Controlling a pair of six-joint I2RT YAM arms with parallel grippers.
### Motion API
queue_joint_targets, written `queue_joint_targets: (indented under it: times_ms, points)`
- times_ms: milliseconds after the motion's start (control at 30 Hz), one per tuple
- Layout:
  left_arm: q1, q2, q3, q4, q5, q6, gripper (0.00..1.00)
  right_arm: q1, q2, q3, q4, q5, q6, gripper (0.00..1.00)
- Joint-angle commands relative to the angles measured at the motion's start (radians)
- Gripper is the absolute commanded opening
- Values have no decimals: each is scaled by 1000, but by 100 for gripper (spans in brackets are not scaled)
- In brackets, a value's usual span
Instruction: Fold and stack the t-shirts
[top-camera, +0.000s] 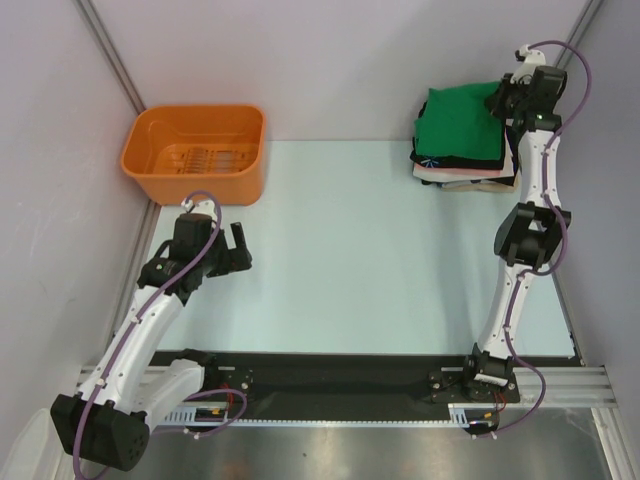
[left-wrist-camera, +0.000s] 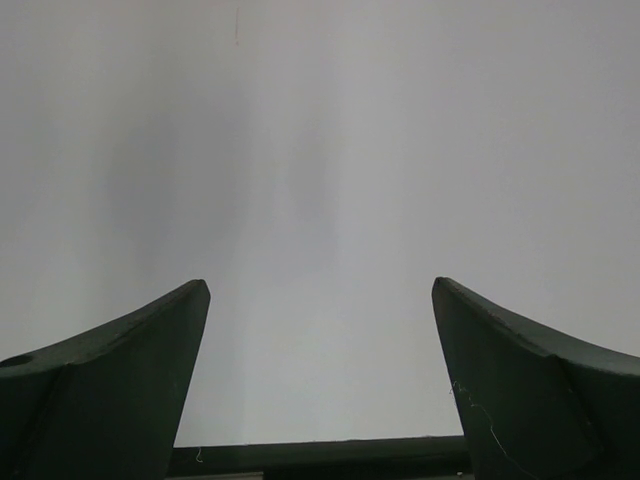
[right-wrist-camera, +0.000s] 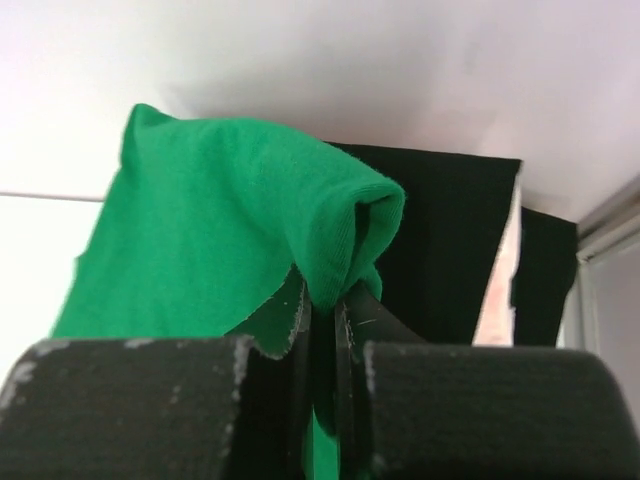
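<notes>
A stack of folded t-shirts sits at the far right of the table. The bright green t-shirt (top-camera: 460, 122) lies on top, over a black one (top-camera: 445, 161) and pink and white layers (top-camera: 470, 179). My right gripper (top-camera: 502, 98) is shut on a pinched fold at the green t-shirt's far right edge. In the right wrist view the green t-shirt (right-wrist-camera: 230, 240) bunches up between the jaws of the right gripper (right-wrist-camera: 325, 305), with the black shirt (right-wrist-camera: 450, 240) behind. My left gripper (top-camera: 238, 247) hangs open over the table's left side, holding nothing; the left wrist view shows its fingers (left-wrist-camera: 120, 370) wide apart.
An orange plastic basket (top-camera: 195, 152) stands at the far left of the table, just beyond the left gripper. Grey walls close in the back and both sides. A black rail (top-camera: 330, 385) runs along the near edge by the arm bases.
</notes>
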Motion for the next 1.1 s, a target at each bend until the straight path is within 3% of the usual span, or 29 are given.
queue_joint_targets:
  times_ms: [0, 200, 267, 367, 400, 500, 700, 767, 1000, 1067]
  points:
    - [9, -7, -1, 24, -2, 10, 99, -16, 43, -1, 123, 83, 7, 0]
    - [9, -13, -1, 24, -1, 10, 99, -19, 79, -56, 160, 149, 11, 0]
    - [9, -16, -1, 26, -1, 10, 99, -21, 68, -104, 179, 181, 10, 8]
    - [9, -33, -1, 27, 1, 10, 99, -21, 54, -111, 171, 200, 30, 48]
    - [9, -36, -3, 29, 4, 10, 99, -21, 45, -113, 168, 211, 36, 70]
    - [9, -38, -3, 27, 7, 12, 99, -24, -10, -124, 175, 269, 76, 85]
    - [9, -67, -6, 32, 11, 13, 99, -81, -174, -168, 195, 346, 275, 91]
    - [9, -74, -4, 29, 10, 13, 100, -104, -246, -199, 200, 352, 327, 98]
    - [9, -114, -6, 32, 17, 15, 100, -101, -511, -398, 139, 278, 424, 98]
    - [9, -126, -6, 35, 22, 16, 100, -90, -588, -553, 148, 229, 472, 95]
